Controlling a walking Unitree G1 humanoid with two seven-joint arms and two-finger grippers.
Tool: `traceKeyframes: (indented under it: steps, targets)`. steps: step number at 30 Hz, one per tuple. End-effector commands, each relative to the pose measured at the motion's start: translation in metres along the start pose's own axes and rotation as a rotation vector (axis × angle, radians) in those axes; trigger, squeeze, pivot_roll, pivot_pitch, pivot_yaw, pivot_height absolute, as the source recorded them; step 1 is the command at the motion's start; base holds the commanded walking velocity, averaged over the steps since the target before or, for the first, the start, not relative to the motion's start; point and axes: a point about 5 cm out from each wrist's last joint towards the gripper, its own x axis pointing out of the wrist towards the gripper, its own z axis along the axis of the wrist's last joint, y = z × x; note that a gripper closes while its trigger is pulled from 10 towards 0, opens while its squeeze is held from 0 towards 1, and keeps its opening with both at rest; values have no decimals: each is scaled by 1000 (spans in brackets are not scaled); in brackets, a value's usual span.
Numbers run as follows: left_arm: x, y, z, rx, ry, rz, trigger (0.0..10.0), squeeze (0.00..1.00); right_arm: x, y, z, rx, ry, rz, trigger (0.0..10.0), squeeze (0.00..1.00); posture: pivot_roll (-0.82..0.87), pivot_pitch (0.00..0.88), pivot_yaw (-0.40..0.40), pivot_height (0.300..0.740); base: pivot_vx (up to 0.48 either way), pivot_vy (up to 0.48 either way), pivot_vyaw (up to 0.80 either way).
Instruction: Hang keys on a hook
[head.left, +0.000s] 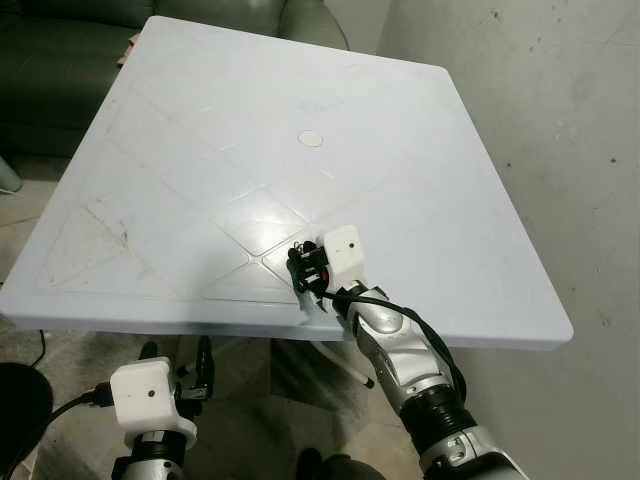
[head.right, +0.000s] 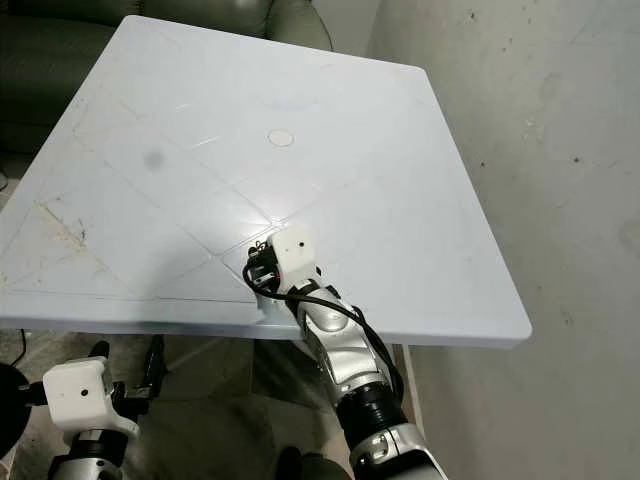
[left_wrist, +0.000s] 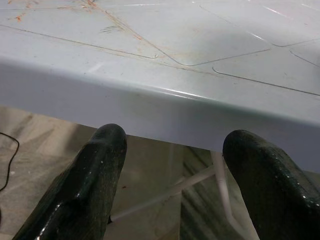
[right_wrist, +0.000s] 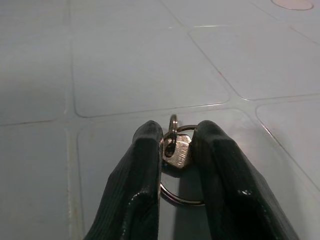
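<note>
Black fingers (right_wrist: 145, 170) of the right gripper (right_wrist: 176, 137) pinch the keys (right_wrist: 176, 152) on the white table (head.left: 200, 150); left gripper (left_wrist: 172, 145) hangs wide open below its edge.

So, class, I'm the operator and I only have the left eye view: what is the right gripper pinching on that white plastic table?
Observer: In the right wrist view the right gripper is shut on a small silver key on a metal ring.
Operator: Is the key off the table?
Observer: I cannot tell; the ring hangs low between the fingers, just over the white plastic table.
Operator: And the left gripper?
Observer: The left gripper is open, with nothing between its fingers, below the table's near edge.
</note>
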Motion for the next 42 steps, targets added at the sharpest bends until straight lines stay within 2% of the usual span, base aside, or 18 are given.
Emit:
traceKeyframes:
  steps: [1,3,4,5,6,24,27,28,30,31,32,33,42]
  targets:
    - [-3,-1,1,-9,4,6,10000,0,5,5,6,38,-12,6,10000,1000,136,189,-174,740,0,0,0]
    - [-3,-1,1,-9,4,8,10000,0,5,4,8,21,-20,-3,10000,1000,138,189,-174,740,0,0,0]
    - [-3,-1,1,-9,4,9,10000,0,5,5,9,13,-26,-8,10000,773,139,187,-174,740,0,0,0]
    - [-3,-1,1,-9,3,9,10000,0,6,5,9,16,-27,-7,10000,357,139,187,-175,740,0,0,0]
    - [-3,-1,1,-9,3,9,10000,0,6,6,10,17,-29,-2,10000,0,141,185,-175,740,0,0,0]
    - [-2,-1,3,-16,-2,19,10000,0,8,17,13,-16,-18,33,10000,0,147,190,-181,740,0,0,0]
    - [-3,-1,3,-18,-3,25,10000,0,9,18,13,-26,-12,30,8235,0,151,191,-182,740,0,0,0]
    - [-3,-1,3,-17,-3,26,10000,0,9,18,13,-27,-9,27,6784,0,151,192,-183,740,0,0,0]
    - [-3,-1,3,-17,-3,27,10000,0,9,18,12,-28,-8,25,6784,0,152,193,-184,740,0,0,0]
    - [-3,-1,3,-18,-3,29,10000,0,10,19,13,-30,-7,24,4824,0,153,193,-185,740,0,0,0]
    - [-3,-1,4,-19,-3,31,10000,0,10,20,14,-38,-12,24,1255,0,154,194,-186,740,0,0,0]
    - [-3,-1,4,-19,-4,32,10000,0,10,20,14,-43,-12,19,0,0,154,194,-186,740,0,0,0]
    - [-4,0,4,-21,-4,40,10000,0,11,20,15,-55,-19,-1,0,0,157,194,-188,740,0,0,0]
